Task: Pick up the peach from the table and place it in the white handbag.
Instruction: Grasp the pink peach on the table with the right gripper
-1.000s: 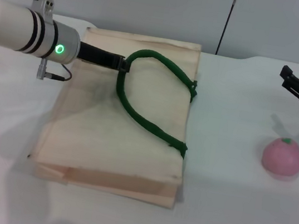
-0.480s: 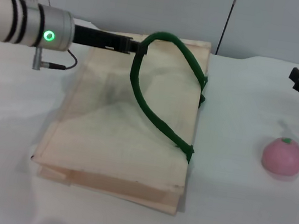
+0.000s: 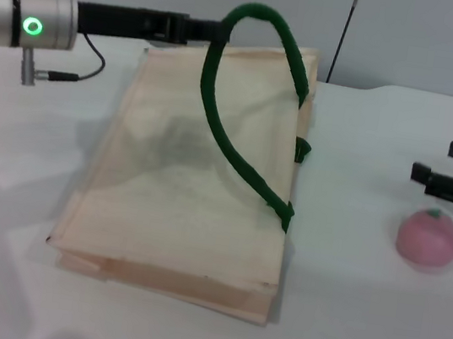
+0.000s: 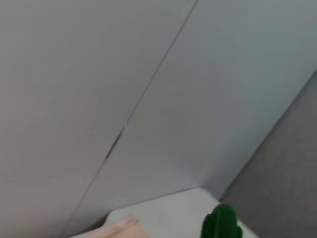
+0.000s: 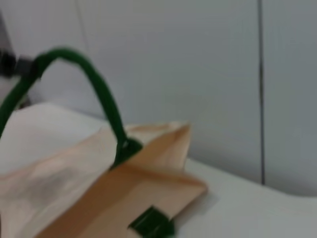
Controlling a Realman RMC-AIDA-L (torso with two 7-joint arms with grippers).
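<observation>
The white handbag (image 3: 181, 188) lies flat on the table (image 3: 340, 323), left of centre. My left gripper (image 3: 217, 30) is shut on the top of its dark green handle (image 3: 218, 138) and holds the loop up above the bag's far edge. The peach (image 3: 428, 238), pink with a green mark on top, sits on the table at the right. My right gripper (image 3: 442, 164) is open and empty, just above and behind the peach, not touching it. The right wrist view shows the bag (image 5: 94, 198) and its raised handle (image 5: 96, 84). The left wrist view shows the handle's tip (image 4: 221, 225) and a corner of the bag.
A grey wall (image 3: 417, 36) rises behind the table's far edge. A second green handle end (image 3: 299, 149) shows at the bag's right side. White tabletop lies between the bag and the peach.
My left gripper has lifted the green handle higher and toward the back, pulling up the bag's top layer. My right gripper has come down and inward, close to the peach.
</observation>
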